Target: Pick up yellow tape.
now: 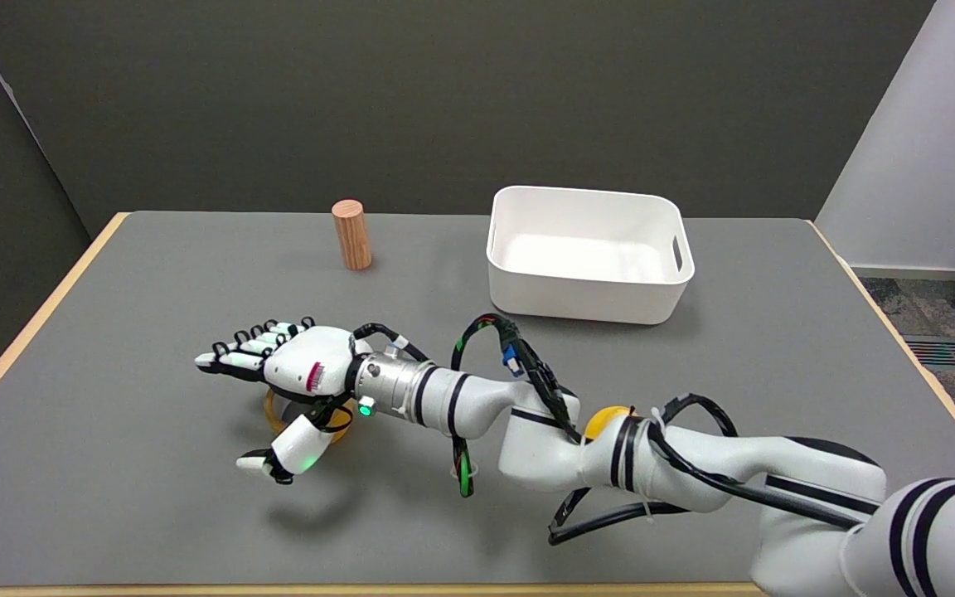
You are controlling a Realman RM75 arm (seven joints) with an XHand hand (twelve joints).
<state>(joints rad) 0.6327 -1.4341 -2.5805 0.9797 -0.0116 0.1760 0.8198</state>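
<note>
- Right arm [693,481] comes in closest to the camera from the lower right, stretching left across the grey worktop [154,514] with black cables looped along it.
- Yellow tape [278,414] is lying flat on the worktop, left of centre, mostly hidden under the right hand [291,377]; only bits of the ring peek out below the palm.
- Hand hovers right over the tape, palm down. Fingers [237,352] are stretched out to the left and the thumb sticks out toward the near edge, so they're released, not grasping anything. Can't really tell if the palm touches the tape.
- Something round and yellow [606,419] pokes out from behind the arm, mostly covered.
- White bin [589,290] sits further back on the right, well apart from the tape.
- Wooden cylinder [351,235] stands upright near the far edge, left of the bin.
</note>
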